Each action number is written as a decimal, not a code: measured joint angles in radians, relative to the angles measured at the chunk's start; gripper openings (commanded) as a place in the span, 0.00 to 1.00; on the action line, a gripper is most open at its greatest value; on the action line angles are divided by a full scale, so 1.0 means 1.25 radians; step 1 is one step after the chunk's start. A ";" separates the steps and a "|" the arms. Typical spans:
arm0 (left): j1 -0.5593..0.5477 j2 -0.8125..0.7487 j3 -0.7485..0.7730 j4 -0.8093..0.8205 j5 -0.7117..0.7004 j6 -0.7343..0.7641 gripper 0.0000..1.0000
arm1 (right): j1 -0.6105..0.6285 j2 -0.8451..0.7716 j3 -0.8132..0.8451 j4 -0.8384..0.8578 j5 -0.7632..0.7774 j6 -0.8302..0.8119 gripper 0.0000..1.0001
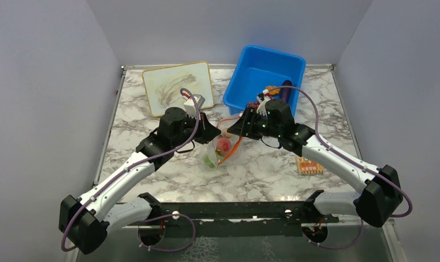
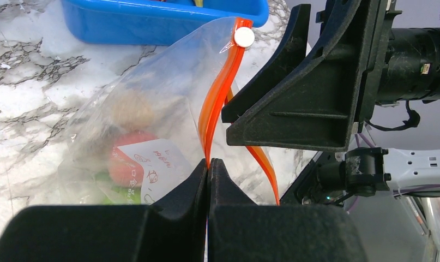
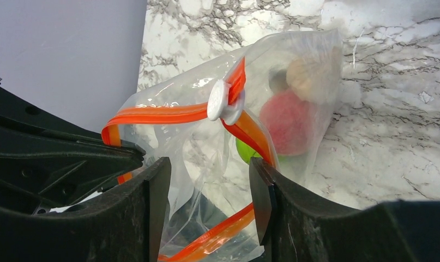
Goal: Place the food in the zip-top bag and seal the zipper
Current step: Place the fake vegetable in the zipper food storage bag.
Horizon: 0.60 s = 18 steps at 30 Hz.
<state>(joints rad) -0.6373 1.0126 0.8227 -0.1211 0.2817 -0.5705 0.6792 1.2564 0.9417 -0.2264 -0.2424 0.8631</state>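
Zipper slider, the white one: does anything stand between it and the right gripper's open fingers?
Nothing solid that shows. In the right wrist view the white slider sits on the zipper just beyond the right gripper, with only clear film of the zip-top bag in the gap. The left gripper pinches the zipper off to one side.

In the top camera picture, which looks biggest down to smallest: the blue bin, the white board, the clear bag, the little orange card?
1. blue bin
2. white board, nearly as big
3. clear bag, partly hidden
4. orange card
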 measured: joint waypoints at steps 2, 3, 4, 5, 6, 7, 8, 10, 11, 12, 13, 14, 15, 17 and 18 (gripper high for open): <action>0.000 0.000 0.000 0.000 0.000 0.000 0.00 | 0.000 -0.001 0.000 0.001 0.000 0.000 0.55; 0.000 0.000 0.000 0.000 0.000 0.001 0.00 | 0.000 -0.002 0.000 0.002 -0.001 0.000 0.55; 0.000 0.000 0.000 0.000 -0.001 0.002 0.00 | 0.000 -0.005 0.000 0.003 -0.002 -0.002 0.55; 0.000 0.000 0.000 0.000 -0.001 0.004 0.00 | 0.000 -0.009 0.000 0.007 -0.005 -0.004 0.55; 0.000 0.000 0.000 0.000 -0.001 0.005 0.00 | 0.000 -0.013 0.000 0.013 -0.011 -0.010 0.55; 0.000 0.000 0.000 -0.001 -0.002 0.009 0.00 | 0.000 -0.019 0.000 0.018 -0.019 -0.018 0.55; 0.000 0.000 0.000 -0.003 -0.005 0.013 0.00 | 0.000 -0.026 0.000 0.026 -0.031 -0.026 0.55; 0.000 -0.001 0.000 -0.010 -0.016 0.026 0.00 | 0.000 -0.042 0.000 0.045 -0.056 -0.045 0.55; 0.000 -0.002 0.003 -0.021 -0.026 0.037 0.00 | 0.000 -0.053 0.000 0.060 -0.072 -0.058 0.55; 0.000 -0.003 0.007 -0.029 -0.036 0.046 0.00 | 0.000 -0.063 0.000 0.073 -0.088 -0.068 0.55; 0.000 -0.003 0.014 -0.041 -0.047 0.057 0.00 | 0.000 -0.072 0.002 0.083 -0.100 -0.080 0.55; 0.000 -0.003 0.021 -0.047 -0.056 0.066 0.00 | 0.000 -0.080 0.005 0.090 -0.114 -0.092 0.55; 0.000 -0.004 0.033 -0.063 -0.072 0.080 0.00 | 0.000 -0.084 0.013 0.094 -0.123 -0.105 0.55; 0.000 -0.007 0.054 -0.080 -0.099 0.105 0.00 | 0.000 -0.085 0.038 0.097 -0.138 -0.132 0.55; 0.000 -0.011 0.063 -0.087 -0.117 0.118 0.00 | 0.000 -0.085 0.053 0.098 -0.141 -0.147 0.55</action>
<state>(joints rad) -0.6373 0.9989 0.9016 -0.2302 0.1356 -0.4225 0.6796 1.1503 1.0084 -0.1043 -0.4191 0.6796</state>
